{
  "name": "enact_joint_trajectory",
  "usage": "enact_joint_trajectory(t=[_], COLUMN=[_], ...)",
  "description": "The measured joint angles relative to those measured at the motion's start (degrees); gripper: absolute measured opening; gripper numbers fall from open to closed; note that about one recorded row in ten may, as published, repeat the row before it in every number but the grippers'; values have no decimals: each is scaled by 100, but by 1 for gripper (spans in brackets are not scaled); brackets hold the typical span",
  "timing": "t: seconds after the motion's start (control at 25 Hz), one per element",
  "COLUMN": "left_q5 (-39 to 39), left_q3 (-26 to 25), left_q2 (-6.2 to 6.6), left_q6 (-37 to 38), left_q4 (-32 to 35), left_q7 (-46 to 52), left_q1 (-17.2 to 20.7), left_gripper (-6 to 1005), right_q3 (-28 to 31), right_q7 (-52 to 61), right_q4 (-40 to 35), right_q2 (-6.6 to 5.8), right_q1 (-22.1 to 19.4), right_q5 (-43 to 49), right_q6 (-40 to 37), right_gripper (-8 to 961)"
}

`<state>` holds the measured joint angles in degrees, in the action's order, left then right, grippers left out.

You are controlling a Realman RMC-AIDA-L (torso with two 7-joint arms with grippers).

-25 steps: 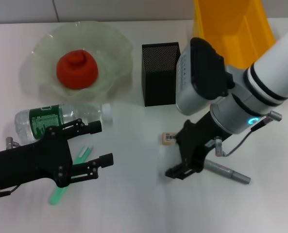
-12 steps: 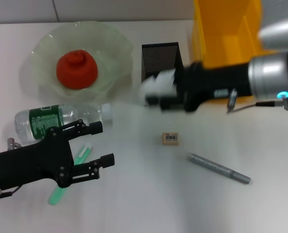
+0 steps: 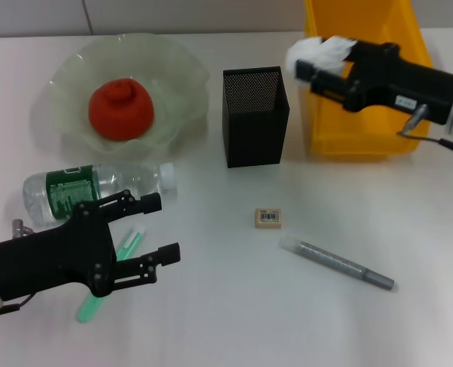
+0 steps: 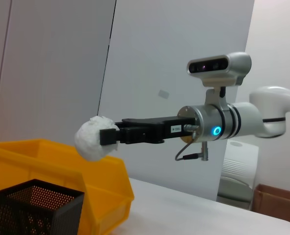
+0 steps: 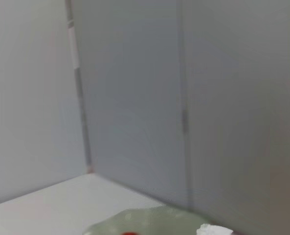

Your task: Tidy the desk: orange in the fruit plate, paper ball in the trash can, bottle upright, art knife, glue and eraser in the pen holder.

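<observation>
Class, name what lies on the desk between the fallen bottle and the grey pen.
In the head view, between the bottle and the pen lies the eraser.

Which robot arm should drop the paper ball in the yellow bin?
The right one. The right gripper already holds the paper ball above the trash can. The left gripper is far away, near the bottle.
</observation>
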<state>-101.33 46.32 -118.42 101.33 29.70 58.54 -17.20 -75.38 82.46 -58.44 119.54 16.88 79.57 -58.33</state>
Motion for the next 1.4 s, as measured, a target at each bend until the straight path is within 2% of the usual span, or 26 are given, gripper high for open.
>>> enact_joint_trajectory(t=[0.28,0.56,0.76,1.2,1.4], left_q5=[0,0,0,0,0], left_q3=[0,0,0,0,0], left_q2=[-7,0,3,3,-2], left_q6=[1,-1,-7,-8,-8], left_q4=[0,0,5,1,0], left_q7=[0,0,0,0,0], left_q1=[-20,-20,-30,-41,-48], left_gripper=[776,776,776,776,776], right_q3=[417,1120,1148,1080,1077], right_q7=[-1286,-1991,-2514,-2693,-2709], right_q4=[707,1838,2130,2287,2291], right_q2=[-4,-28,-20,-3,6], right_q1=[68,480,609,737,738], right_q5=[-1021,-1624,-1626,-1632,-1636], right_q6=[163,216,258,507,471], right_gripper=[509,508,509,534,696])
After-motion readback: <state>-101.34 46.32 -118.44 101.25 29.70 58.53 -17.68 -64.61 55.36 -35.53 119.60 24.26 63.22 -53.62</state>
